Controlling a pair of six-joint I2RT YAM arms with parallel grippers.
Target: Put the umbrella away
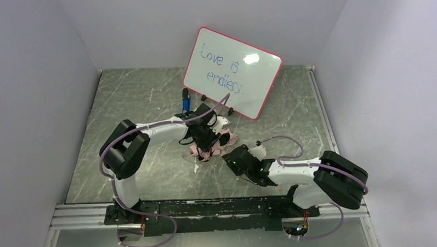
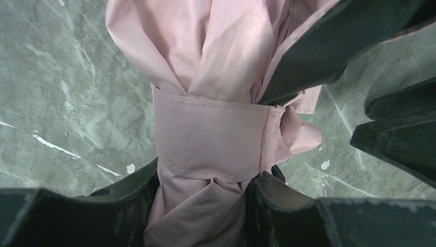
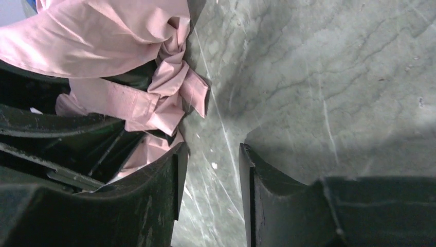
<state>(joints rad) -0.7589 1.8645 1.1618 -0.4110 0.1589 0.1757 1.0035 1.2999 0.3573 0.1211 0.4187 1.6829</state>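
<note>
At the centre of the table [image 1: 139,104], the left gripper [image 2: 205,175] is clamping the collapsed umbrella [image 2: 205,56], its strap [image 2: 211,134] wrapped round it, while the right gripper [image 3: 212,152] is hovering just beside, jaws apart and empty, so stowing is seemingly remaining.

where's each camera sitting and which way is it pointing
top external: above and behind the arms, facing down at the table; left arm and right arm show, the umbrella between them.
left wrist: on the left arm, looking along the left claw, shut on the strapped umbrella.
right wrist: on the right arm, facing the table past the open right claw, umbrella upper left.
shared: all three show the umbrella.
</note>
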